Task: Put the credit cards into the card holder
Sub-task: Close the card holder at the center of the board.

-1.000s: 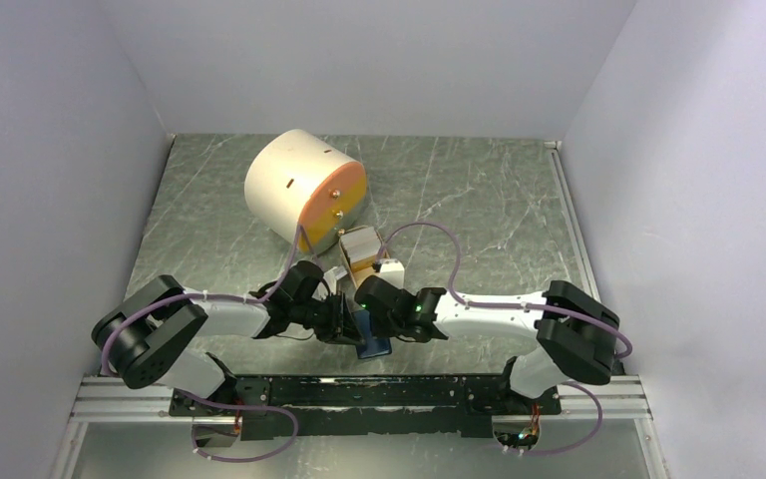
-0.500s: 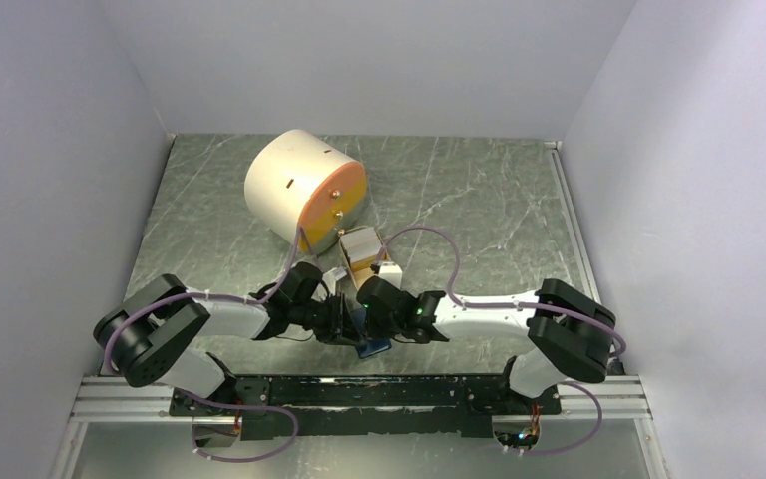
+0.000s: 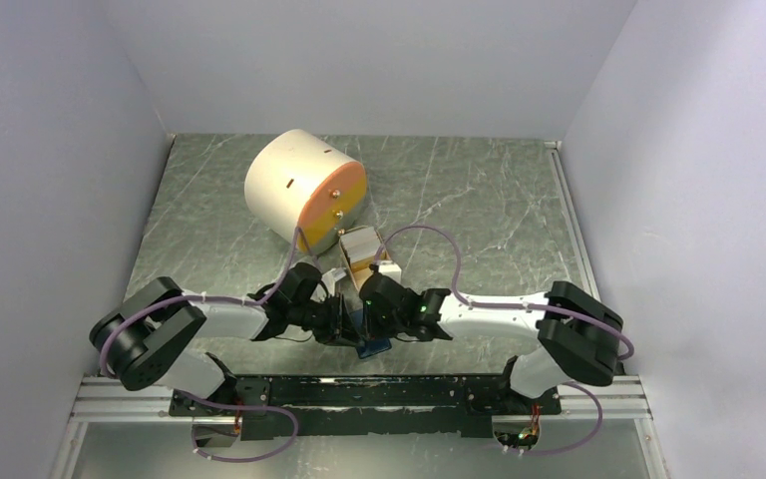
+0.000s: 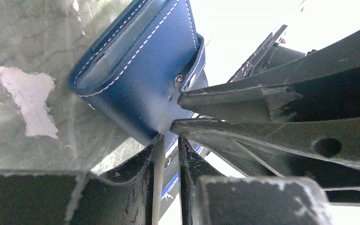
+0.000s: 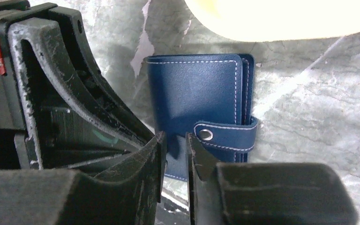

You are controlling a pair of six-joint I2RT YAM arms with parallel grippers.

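Observation:
The card holder [image 3: 371, 345] is a dark blue wallet, folded shut with its tab unsnapped, lying on the table between both grippers. It shows face-on in the right wrist view [image 5: 201, 93] and tilted in the left wrist view [image 4: 140, 70]. My left gripper [image 3: 344, 324] has its jaws pinched together at the wallet's lower left edge [image 4: 168, 138]. My right gripper [image 3: 367, 317] has its jaws almost together over the wallet's face, just left of the tab [image 5: 175, 138]. The credit cards are not clearly visible.
A big cream cylinder with an orange face [image 3: 304, 188] stands behind the grippers. A small tan and white box [image 3: 363, 249] sits just behind the wallet. Grey walls close in the left, right and back sides of the table [image 3: 479, 200].
The right gripper has shifted slightly right. The wallet has barely moved. The left arm is almost still.

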